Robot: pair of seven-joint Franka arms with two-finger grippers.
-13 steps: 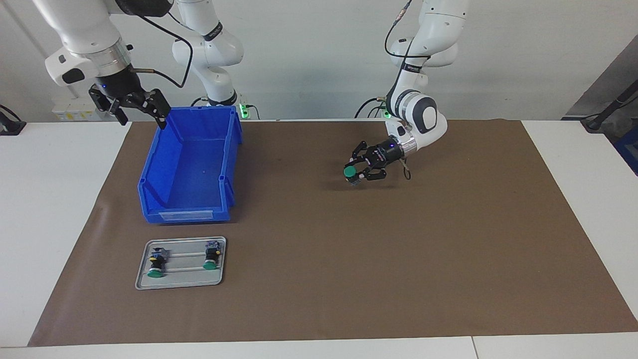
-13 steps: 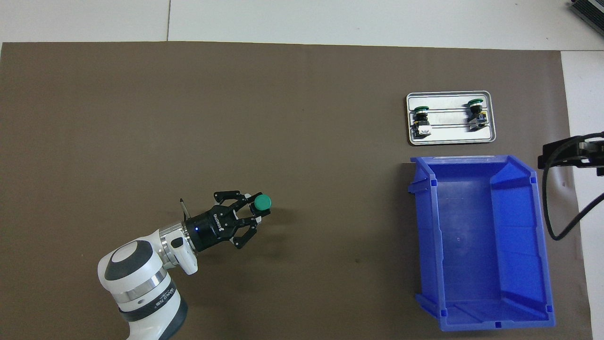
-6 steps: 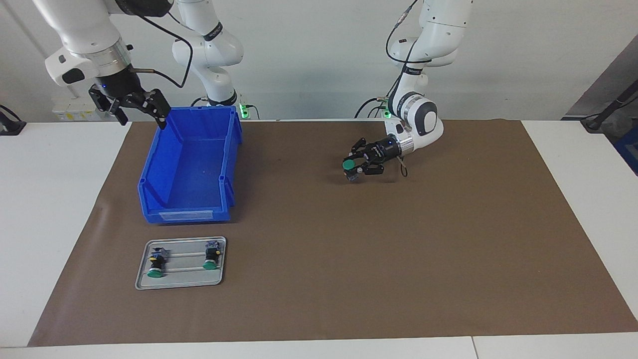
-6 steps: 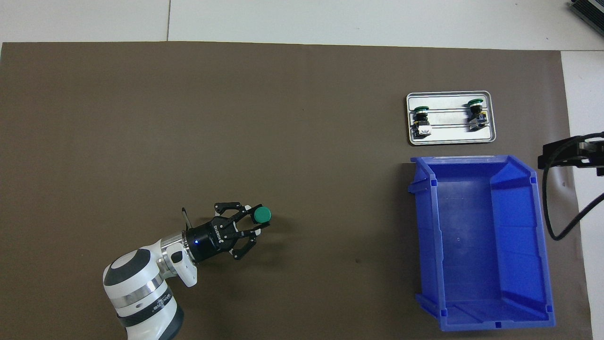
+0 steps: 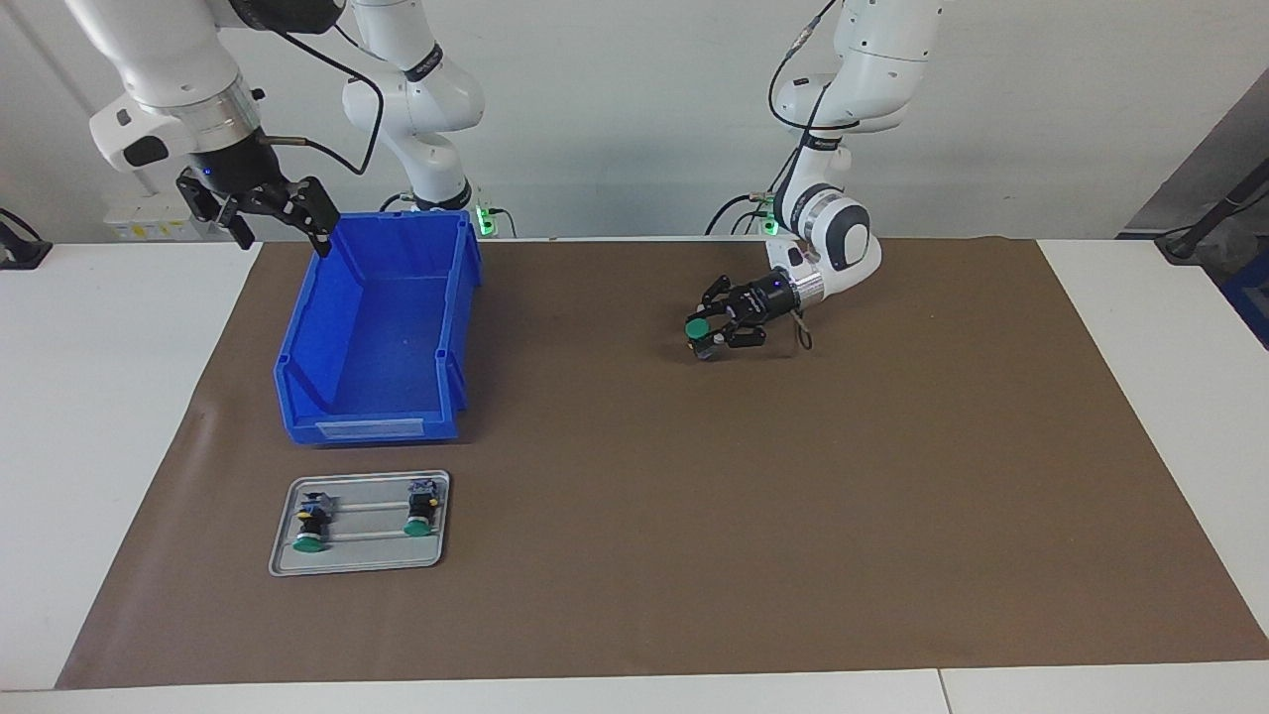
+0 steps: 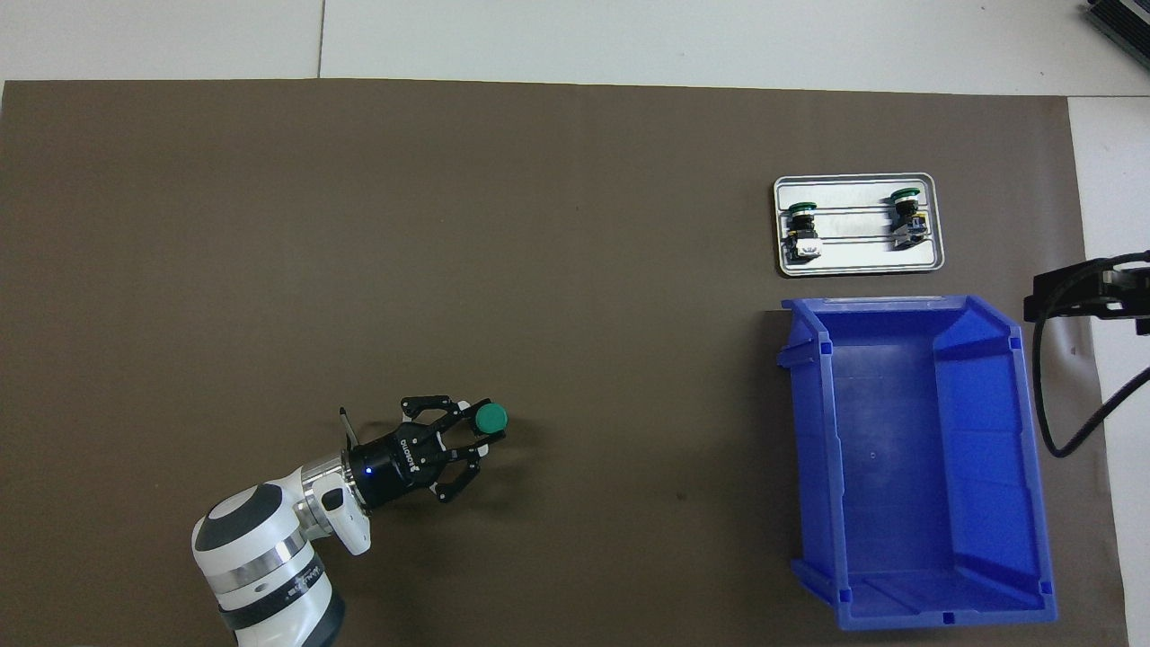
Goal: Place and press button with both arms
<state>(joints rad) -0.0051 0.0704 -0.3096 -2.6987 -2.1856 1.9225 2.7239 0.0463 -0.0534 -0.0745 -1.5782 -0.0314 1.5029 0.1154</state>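
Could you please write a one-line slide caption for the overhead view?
Left hand holds a button low over the brown mat; two more buttons lie on the tray.

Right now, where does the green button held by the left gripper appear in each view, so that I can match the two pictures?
Facing view: the button is right of centre, upper half, in the left gripper, low over the brown mat.
Overhead view: the button is left of centre, lower half.
Shared landmark: the blue bin, toward the right arm's end.
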